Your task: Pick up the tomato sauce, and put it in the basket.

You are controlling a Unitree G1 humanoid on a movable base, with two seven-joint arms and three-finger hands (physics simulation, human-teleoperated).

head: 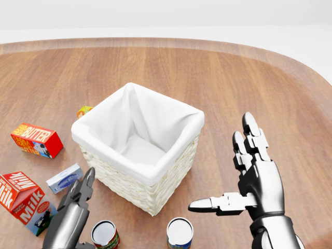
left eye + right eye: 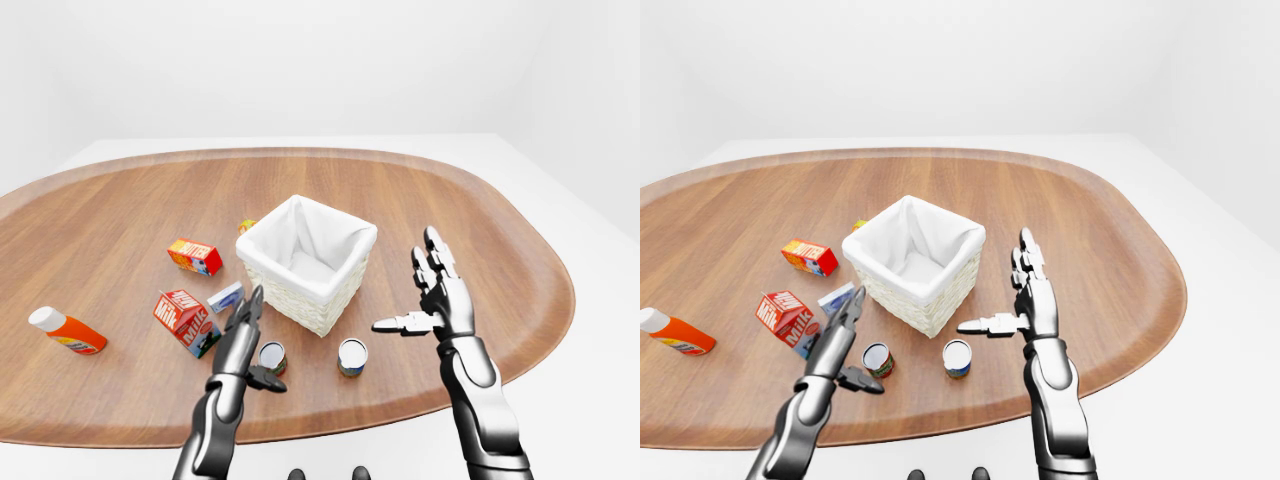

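Your left hand [image 2: 243, 335] hangs low near the bench's [image 2: 480, 215] near edge, its fingers spread and gripping nothing, with the thumb jutting out just beside the red-labelled can [image 1: 105, 234]. That can, which looks like the tomato sauce, stands upright just below the basket's [image 1: 138, 148] lower-left wall in the head view, not touching the hand as far as you can see. A 2nd can [image 1: 179, 233] stands upright to its right, below the basket's nearest corner. Your right hand [image 1: 255, 174] is held up on the right of the basket, flat and wide open, thumb pointing left over the bench, holding nothing. The basket sits mid-bench, white liner bare inside. Towards the bench's left edge lie the milk carton [image 1: 23, 200], the butter box [image 1: 36, 140], a small blue-and-white pack [image 1: 64, 178] and an orange bottle [image 2: 66, 331].
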